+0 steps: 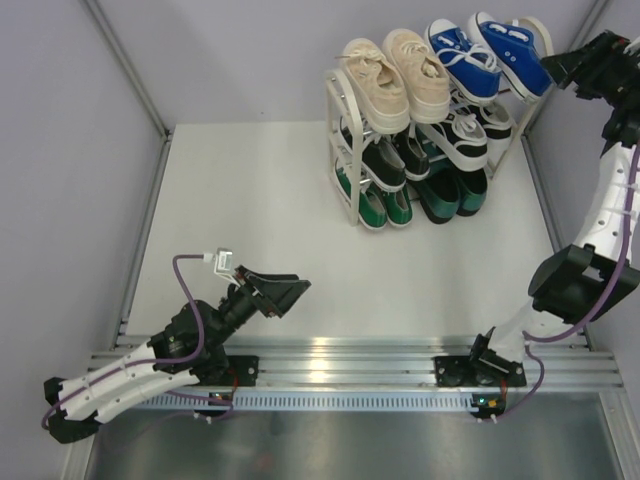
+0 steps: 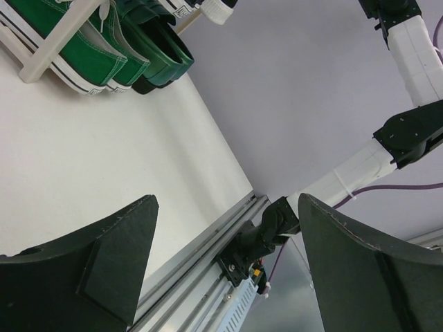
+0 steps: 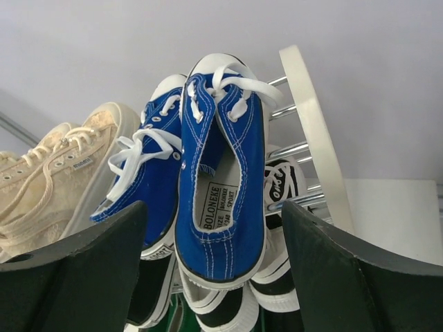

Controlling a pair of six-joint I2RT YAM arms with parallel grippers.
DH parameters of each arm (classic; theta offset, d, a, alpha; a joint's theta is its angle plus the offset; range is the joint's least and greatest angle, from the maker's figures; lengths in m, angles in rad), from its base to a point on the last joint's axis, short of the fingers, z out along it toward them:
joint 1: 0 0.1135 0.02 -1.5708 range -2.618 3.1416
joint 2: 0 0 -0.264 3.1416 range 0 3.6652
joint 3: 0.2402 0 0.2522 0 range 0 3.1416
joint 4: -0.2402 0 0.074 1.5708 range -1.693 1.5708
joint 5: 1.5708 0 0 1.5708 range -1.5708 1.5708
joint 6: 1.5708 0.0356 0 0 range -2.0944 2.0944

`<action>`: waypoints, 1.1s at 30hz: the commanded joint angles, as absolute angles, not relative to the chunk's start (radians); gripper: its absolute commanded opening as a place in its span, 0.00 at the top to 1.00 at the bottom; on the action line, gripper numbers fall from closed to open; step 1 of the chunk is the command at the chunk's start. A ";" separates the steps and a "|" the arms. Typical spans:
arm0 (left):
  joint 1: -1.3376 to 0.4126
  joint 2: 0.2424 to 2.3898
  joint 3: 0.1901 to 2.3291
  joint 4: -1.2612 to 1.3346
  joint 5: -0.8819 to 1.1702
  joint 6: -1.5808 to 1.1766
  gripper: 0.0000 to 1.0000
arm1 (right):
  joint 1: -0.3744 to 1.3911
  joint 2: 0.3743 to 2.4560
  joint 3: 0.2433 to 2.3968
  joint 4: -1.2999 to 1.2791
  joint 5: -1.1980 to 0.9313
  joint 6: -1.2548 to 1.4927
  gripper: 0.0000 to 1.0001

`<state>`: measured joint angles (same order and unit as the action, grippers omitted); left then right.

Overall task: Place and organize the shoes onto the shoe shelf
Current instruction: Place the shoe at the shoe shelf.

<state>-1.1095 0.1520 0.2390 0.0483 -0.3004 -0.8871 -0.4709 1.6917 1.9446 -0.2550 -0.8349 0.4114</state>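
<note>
The shoe shelf point(image 1: 340, 150) stands well ahead of the left gripper point(image 1: 298, 293) and directly in front of the right gripper point(image 1: 572, 68), and it holds every pair. On the top tier are the cream sneakers point(image 1: 395, 75) and, on the side nearer the right gripper's fingers, the blue sneakers point(image 1: 510, 55). The middle tier holds the black sneakers point(image 1: 385, 160) and the striped sneakers point(image 1: 465, 140). The lowest level holds the green canvas sneakers point(image 1: 375, 205) and the dark green loafers point(image 1: 450, 195). The blue pair lies side by side, long axes running straight away from the right fingers point(image 3: 83, 270), heels toward them and white toe caps pointing away. These fingers are spread wide with nothing held, and the nearer blue heel sits just ahead of the gap between them; whether they touch it I cannot tell. The left fingers point(image 2: 104, 270) are also spread wide and empty, hovering over the table point(image 1: 250, 200), with the green shoes' ends far beyond their tips.
</note>
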 commanded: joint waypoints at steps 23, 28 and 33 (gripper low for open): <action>-1.109 0.153 0.270 0.057 -0.307 -0.870 0.12 | -0.261 1.640 1.927 -0.171 -0.474 -0.048 1.00; -1.109 0.170 0.281 0.057 -0.307 -0.867 0.12 | -0.149 1.511 1.709 0.042 -0.359 -0.250 1.00; -1.109 0.193 0.293 0.057 -0.302 -0.865 0.12 | -0.081 1.463 1.600 0.176 -0.310 -0.354 1.00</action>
<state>-1.1095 0.1818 0.2489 0.0425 -0.3042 -0.8864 -0.1299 1.5284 1.6272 -0.0433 -0.3168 -0.2352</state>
